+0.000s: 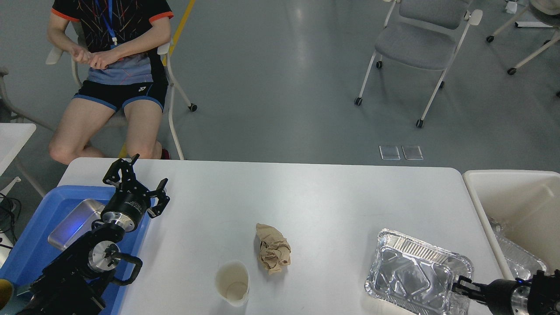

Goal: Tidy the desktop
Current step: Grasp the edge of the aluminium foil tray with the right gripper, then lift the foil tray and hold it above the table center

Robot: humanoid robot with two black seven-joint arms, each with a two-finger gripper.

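Desktop is a big smooth white slab with rounded far corners, filling most of the lower half of the head view, and it reads clean and matte.

Near edge first: a paper cup sits close to the near edge, a bit left of centre, upright as far as I can tell, mouth open toward the camera. Just beyond it and slightly right there's a crumpled brown paper wad, near the cup but not touching. Over by the near right corner is a foil tray, shiny with a ribbed rim.

Right gripper comes in low from the right edge, tips right at the foil tray's near right rim. It's dark and small, so whether it's pinching the rim or just beside it, can't tell.

Left side: a blue tray overlaps the desk's left edge, with a flat metal lid or tin lying in it. Left gripper hovers over the blue tray's far right corner, fingers spread wide, nothing in them.

Plenty of bare white between the paper wad and the far edge, and across the whole middle and far right.

Off the right edge stands a beige bin with more foil inside. Past the far edge: a seated person at the far left corner and a grey chair further back.
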